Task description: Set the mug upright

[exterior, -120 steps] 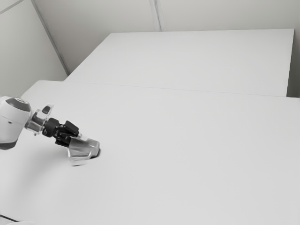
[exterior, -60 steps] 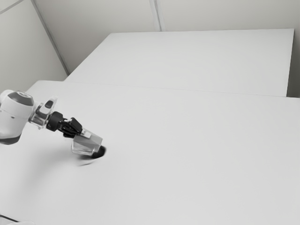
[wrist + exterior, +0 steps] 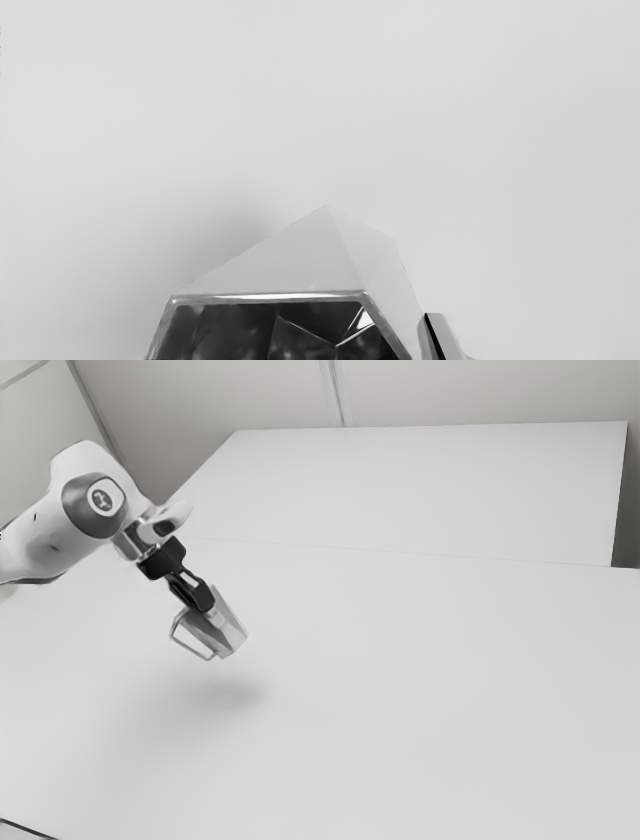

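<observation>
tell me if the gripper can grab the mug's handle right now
Probably not: the gripper is shut on the tilted mug, above the table. The handle looks unobstructed, but the gripper would likely have to let go first.

Faceted silvery mug [image 3: 228,632], tilted, apparently aloft

Soft, bright light spreads evenly over the pale table [image 3: 450,690], and the far wall [image 3: 240,390] is a dimmer grey. A diffuse shadow lies below the mug [image 3: 226,634], fading toward the exterior view's left. In the wrist view, white glare runs along the mug's rim, glints streak its dark inside, and its pale outer faces nearly blend with the table.
</observation>
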